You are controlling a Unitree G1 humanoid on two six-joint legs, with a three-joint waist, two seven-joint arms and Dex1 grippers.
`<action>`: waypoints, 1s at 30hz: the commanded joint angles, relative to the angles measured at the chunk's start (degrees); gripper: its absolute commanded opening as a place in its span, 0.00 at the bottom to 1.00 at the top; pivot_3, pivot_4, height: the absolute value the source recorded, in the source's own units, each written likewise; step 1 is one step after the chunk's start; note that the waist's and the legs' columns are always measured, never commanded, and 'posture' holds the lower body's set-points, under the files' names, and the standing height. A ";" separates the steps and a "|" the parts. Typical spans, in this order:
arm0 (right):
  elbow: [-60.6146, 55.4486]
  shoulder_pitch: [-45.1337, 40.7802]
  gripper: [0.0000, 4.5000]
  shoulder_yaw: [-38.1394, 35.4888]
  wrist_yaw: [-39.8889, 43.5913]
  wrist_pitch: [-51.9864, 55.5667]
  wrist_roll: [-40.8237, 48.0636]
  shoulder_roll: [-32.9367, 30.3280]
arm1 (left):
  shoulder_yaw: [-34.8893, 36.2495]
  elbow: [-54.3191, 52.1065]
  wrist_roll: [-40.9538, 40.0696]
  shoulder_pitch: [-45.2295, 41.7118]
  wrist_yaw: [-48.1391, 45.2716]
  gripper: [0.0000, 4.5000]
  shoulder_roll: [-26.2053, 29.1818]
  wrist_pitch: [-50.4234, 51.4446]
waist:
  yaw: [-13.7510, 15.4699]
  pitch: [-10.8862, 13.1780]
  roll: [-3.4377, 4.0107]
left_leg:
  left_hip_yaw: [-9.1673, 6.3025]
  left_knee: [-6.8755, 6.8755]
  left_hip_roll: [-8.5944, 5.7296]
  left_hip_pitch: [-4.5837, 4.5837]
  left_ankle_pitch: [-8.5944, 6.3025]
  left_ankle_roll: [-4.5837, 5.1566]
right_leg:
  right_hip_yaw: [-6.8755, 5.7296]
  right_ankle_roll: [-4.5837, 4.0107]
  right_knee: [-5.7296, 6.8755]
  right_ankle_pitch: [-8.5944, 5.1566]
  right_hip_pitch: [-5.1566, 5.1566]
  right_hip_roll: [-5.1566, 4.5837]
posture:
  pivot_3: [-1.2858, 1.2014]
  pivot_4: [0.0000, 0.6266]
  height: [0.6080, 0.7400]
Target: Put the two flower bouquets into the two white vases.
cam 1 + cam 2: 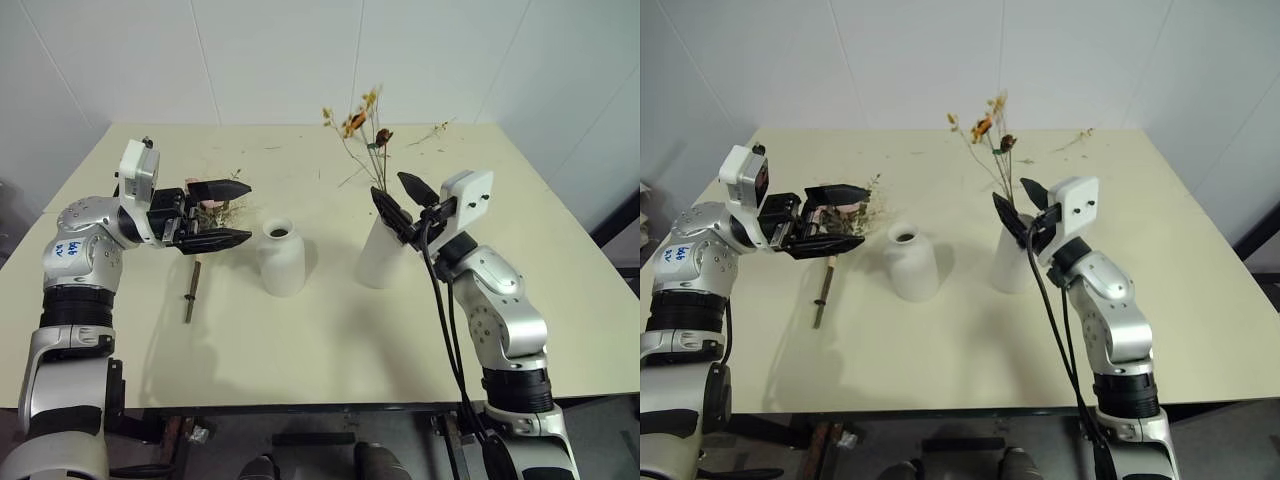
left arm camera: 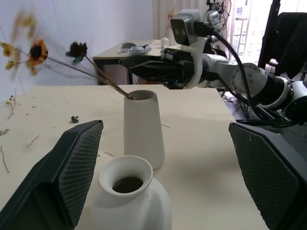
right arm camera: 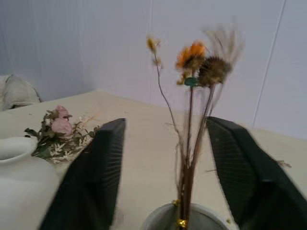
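The sprig of yellow-orange flowers point(image 1: 362, 122) stands in the taller white vase point(image 1: 380, 258) at centre right. My right gripper point(image 1: 388, 186) hovers just above that vase's mouth, open, one finger on each side of the thin stems point(image 3: 189, 143) and clear of them. The rounded bottle vase point(image 1: 281, 258) stands empty to its left. The pink rose bouquet point(image 3: 60, 132) lies on the table to the left of it, its brown stem point(image 1: 191, 290) pointing toward the near edge. My left gripper point(image 1: 248, 211) hangs above the rose heads, wide open with nothing between its fingers.
Loose twig scraps point(image 1: 436, 130) lie scattered along the far side of the cream table point(image 1: 330, 350). White walls close in behind the table's far edge. The two vases stand about a hand's width apart.
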 commanded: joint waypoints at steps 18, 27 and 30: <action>-18.47 7.44 0.99 -8.15 6.48 13.70 15.41 -16.50 | 0.47 1.28 0.56 -2.79 -4.22 1.00 -1.39 -1.80 | 0.19 0.00 -0.02 | 0.00 0.00 0.00 0.01 -0.01 0.02 | 0.00 -0.04 -0.12 -0.03 0.02 -0.01 | 0.52 0.24 1.00; -18.22 7.01 0.99 -10.66 12.67 16.44 21.08 -24.47 | 2.05 -0.52 2.31 -1.91 3.10 1.00 -2.06 -2.96 | 0.26 0.00 -0.02 | 0.00 0.01 0.00 0.01 -0.03 0.04 | 0.00 -0.04 -0.18 -0.03 0.05 -0.01 | 0.52 0.24 1.00; -14.31 4.56 0.99 -12.33 19.83 21.06 26.35 -30.81 | 5.04 -7.18 3.60 2.27 15.52 1.00 -2.23 -1.00 | 0.11 0.01 -0.02 | 0.02 0.02 -0.01 0.01 -0.03 0.04 | 0.01 -0.03 -0.18 -0.02 0.05 -0.05 | 0.52 0.24 1.00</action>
